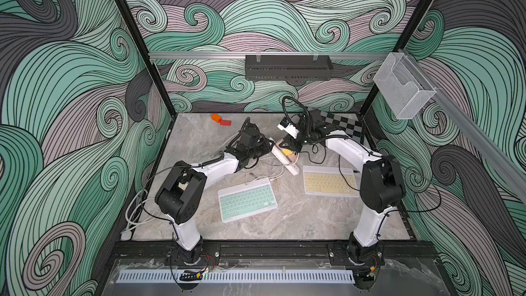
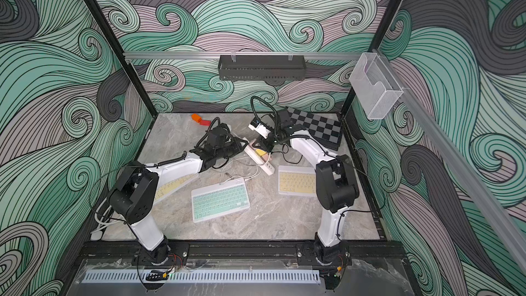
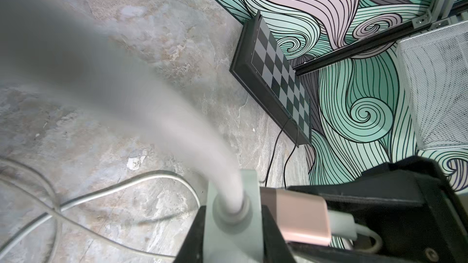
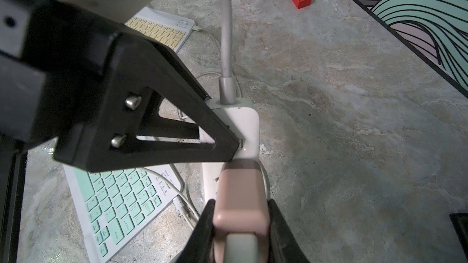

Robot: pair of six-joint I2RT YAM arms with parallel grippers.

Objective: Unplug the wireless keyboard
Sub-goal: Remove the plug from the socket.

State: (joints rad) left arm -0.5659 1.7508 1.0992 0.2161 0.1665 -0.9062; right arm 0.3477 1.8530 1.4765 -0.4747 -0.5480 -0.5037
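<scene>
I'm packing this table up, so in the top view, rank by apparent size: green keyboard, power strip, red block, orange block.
1. green keyboard
2. power strip, partly covered
3. red block and orange block, too alike to rank

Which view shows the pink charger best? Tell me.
Right wrist: the charger fills the foreground, clamped in the right gripper, on the strip. Left wrist shows one side; both top views barely show it.

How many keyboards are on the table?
3. A green keyboard sits in the middle, a yellow keyboard lies by the right arm, and a second yellow keyboard peeks out under the left arm. Others may be hidden.
</scene>
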